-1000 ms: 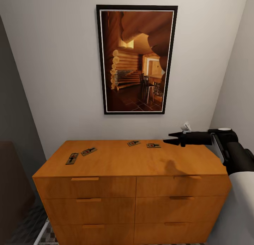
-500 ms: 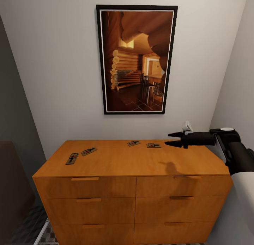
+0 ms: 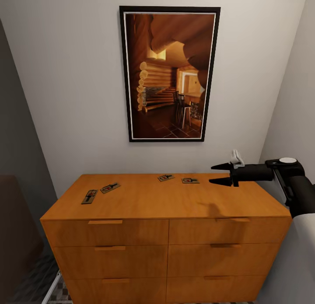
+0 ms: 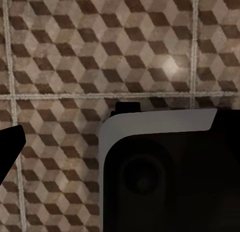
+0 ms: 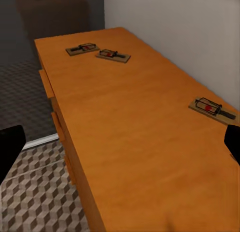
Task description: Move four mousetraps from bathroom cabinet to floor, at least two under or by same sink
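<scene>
Cabinet: orange-brown chest of drawers against the pale wall, flat top, bar handles on the drawer fronts.
Mousetraps: four, all lying flat on the cabinet top — none on the floor yet.
Left pair of mousetraps: near the left end of the top, close together, each at a slant.
Rear pair of mousetraps: toward the back edge, right of centre, just beside each other.
Right end effector: black, fingers apart, held above the right part of the top, just to the right of the nearest rear mousetrap and clear of it; nothing between the fingers.
Shadow: dark patch on the wood below that end effector.
Left end effector: cannot tell whether apart or together — only one dark fingertip at the frame edge in the left wrist view, over the bathroom floor with its cube-pattern tiles.
Picture: black-framed log-cabin interior on the wall above the cabinet.
</scene>
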You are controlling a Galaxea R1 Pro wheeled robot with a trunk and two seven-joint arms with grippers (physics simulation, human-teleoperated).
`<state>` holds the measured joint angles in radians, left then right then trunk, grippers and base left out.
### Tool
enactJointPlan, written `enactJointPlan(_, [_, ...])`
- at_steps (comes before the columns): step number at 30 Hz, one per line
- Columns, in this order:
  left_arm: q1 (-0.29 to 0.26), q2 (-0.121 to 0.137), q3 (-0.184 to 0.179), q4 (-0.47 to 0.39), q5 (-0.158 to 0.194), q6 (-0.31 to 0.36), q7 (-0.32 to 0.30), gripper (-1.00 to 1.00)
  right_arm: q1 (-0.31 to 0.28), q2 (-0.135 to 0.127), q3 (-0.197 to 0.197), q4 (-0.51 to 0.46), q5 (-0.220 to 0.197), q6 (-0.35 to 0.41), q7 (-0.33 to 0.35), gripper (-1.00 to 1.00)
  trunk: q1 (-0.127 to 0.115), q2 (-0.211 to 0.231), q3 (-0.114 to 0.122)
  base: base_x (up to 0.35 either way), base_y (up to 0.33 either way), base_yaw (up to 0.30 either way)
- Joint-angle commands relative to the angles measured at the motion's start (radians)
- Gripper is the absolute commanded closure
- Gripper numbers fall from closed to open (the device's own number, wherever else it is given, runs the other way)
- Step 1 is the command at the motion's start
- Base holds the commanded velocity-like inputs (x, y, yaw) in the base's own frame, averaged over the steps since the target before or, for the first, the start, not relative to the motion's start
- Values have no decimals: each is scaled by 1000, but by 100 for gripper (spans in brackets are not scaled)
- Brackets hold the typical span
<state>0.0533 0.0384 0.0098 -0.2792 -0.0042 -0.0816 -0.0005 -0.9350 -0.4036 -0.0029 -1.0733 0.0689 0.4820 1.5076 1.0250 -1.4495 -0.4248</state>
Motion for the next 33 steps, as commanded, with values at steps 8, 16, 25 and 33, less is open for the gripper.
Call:
enactJointPlan(8, [0,-1,1,-1,0,-2,0,-100,-1,-1,1,2,5,8,7,-100,0,-1,-1,0,0,0])
enactJointPlan(16, [0,-2,0,-1,1,-1,0,-100,-1,-1,2,6,5,7,4,-100,0,-1,-1,2,0,0])
enactJointPlan(25, [0,-6,-1,0,2,-1,1,-100,0,1,4,25,19,4,0,-100,0,-1,-1,103,0,0])
enactJointPlan(33, [0,-6,-1,18,1,-1,1,-100,0,2,4,43,24,2,-1,-100,0,-1,-1,215,0,0])
